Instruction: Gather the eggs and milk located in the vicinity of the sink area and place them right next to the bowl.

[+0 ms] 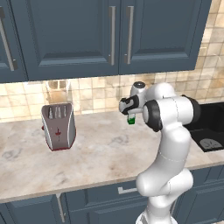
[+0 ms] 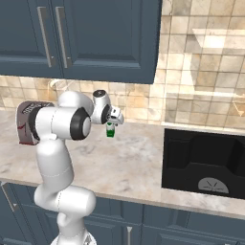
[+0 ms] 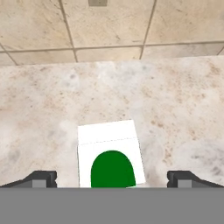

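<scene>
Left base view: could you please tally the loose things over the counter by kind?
Toaster: 1
Milk carton: 1
Total: 2

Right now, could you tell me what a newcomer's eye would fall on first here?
Probably the white arm reaching over the marble counter, its pincer spread wide around a white carton with a green mark. Next, the silver toaster at the left and the black sink at the right.

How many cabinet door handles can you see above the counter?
3 in the left base view: one at the far left edge, two side by side on the middle doors. More may lie outside the frame.
</scene>
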